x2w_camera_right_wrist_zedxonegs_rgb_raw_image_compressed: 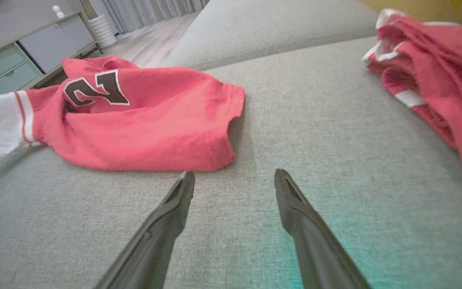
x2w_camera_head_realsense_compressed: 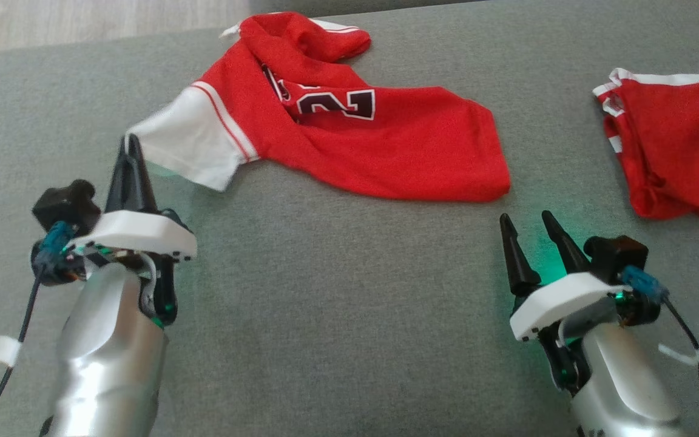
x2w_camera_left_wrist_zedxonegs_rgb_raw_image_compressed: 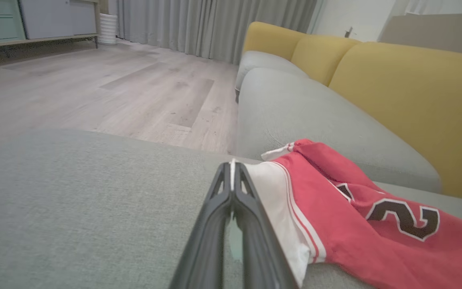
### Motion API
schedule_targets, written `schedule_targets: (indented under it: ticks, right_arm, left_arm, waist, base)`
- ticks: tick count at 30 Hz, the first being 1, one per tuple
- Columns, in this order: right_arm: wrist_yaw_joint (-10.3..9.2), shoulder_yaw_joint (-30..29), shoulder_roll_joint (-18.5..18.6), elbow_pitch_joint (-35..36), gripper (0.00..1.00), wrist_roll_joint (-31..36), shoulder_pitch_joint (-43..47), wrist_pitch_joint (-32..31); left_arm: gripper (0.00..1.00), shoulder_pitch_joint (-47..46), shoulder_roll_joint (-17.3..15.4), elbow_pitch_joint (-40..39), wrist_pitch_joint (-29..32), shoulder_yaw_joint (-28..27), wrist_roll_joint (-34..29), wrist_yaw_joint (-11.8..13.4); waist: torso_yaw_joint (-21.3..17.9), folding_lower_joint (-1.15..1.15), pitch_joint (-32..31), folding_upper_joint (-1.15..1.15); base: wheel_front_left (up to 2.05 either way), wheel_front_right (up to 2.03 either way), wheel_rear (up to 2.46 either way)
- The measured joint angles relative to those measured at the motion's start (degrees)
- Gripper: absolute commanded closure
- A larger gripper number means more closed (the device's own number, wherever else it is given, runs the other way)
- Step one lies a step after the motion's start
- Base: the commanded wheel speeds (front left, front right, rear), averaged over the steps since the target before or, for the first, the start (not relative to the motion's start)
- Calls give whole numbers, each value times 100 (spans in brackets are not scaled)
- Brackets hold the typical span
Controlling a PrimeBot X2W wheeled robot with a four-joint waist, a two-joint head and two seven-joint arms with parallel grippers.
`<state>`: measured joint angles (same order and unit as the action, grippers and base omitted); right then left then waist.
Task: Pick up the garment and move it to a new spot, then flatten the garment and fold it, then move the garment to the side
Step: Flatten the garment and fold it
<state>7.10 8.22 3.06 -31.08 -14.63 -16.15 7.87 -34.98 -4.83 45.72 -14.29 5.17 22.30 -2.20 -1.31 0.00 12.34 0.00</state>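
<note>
Near another red garment (x2w_camera_head_realsense_compressed: 671,145), right hand (x2w_camera_head_realsense_compressed: 525,216) gapes; left hand (x2w_camera_head_realsense_compressed: 131,141) pinches the jersey (x2w_camera_head_realsense_compressed: 386,152) by its sleeve (x2w_camera_head_realsense_compressed: 192,142).

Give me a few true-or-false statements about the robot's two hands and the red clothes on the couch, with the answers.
1. The left gripper is closed on the red shirt's white sleeve. True.
2. The right gripper holds the shirt's hem. False: it is open and apart from the shirt, with bare gray couch between its fingers.
3. The shirt lies flat and neatly folded. False: it is rumpled, with one end bunched up.
4. A second red garment lies apart, to the shirt's right. True.
</note>
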Motion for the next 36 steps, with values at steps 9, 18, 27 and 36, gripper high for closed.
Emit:
schedule_targets:
  ticks: [9,18,27,36]
  right_arm:
    - [0,37,4,-1100,0,-267,-666,-71]
    - [0,81,14,-1901,0,-271,-1331,179]
    - [0,434,20,-2341,0,-502,-1672,361]
    - [0,860,24,-2521,100,-606,-1727,523]
  left_arm:
    - [100,414,136,-996,-16,-199,-178,99]
    - [100,454,202,-1076,-16,-199,-248,67]
    - [100,454,241,-1070,-16,-191,-281,62]
    - [100,517,252,-1048,-16,-354,-322,26]
  waist:
    - [190,0,42,0]
    - [319,0,152,0]
    - [399,1,181,0]
    - [293,0,9,0]
  base:
    - [0,0,0]
    - [0,0,0]
    - [0,0,0]
    - [0,0,0]
